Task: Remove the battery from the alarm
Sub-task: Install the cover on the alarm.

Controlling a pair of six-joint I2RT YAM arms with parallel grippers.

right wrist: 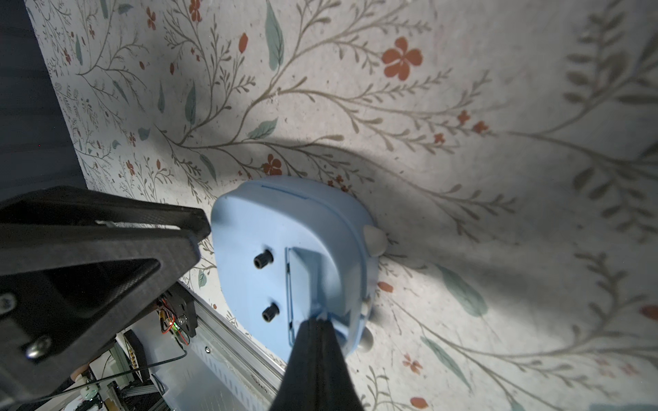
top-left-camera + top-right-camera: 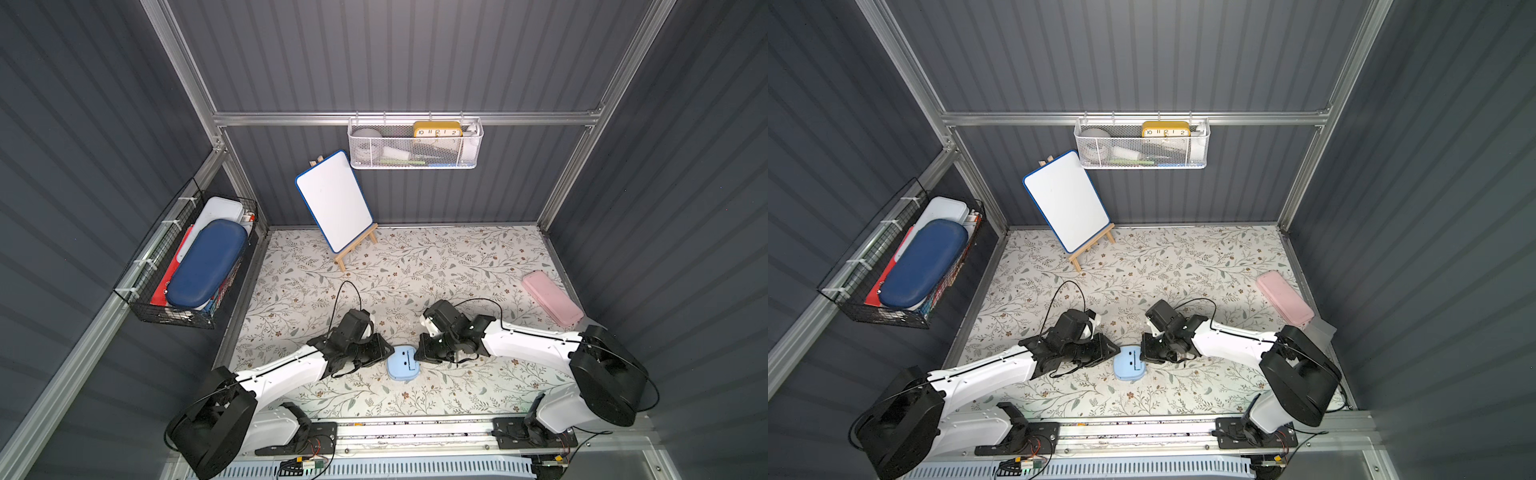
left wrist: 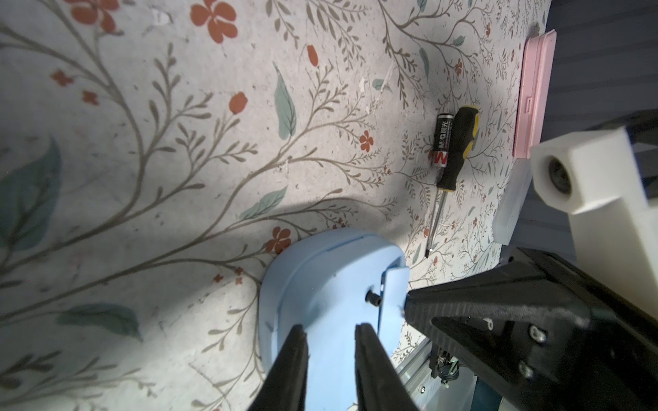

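The pale-blue alarm (image 2: 402, 364) (image 2: 1129, 365) lies face down on the floral table between both arms, its back with two black knobs facing up (image 1: 285, 227). A hatch cover (image 1: 306, 277) on that back stands slightly ajar (image 3: 395, 281). My right gripper (image 1: 320, 322) (image 2: 415, 357) is shut, its tip against the end of that cover. My left gripper (image 3: 331, 327) (image 2: 390, 353) hovers at the alarm's opposite edge, jaws a little apart with nothing between them. The battery (image 3: 443, 144) lies on the table beside a black-and-yellow screwdriver (image 3: 459, 142); both are hidden in the top views.
A pink case (image 2: 552, 298) (image 3: 534, 92) lies at the right edge, with a clear box (image 3: 509, 210) near it. A whiteboard on an easel (image 2: 334, 199) stands at the back. A white mesh basket (image 2: 415, 164) with a yellow clock (image 2: 437, 129) hangs on the rear wall, a black wire basket (image 2: 174, 316) on the left wall.
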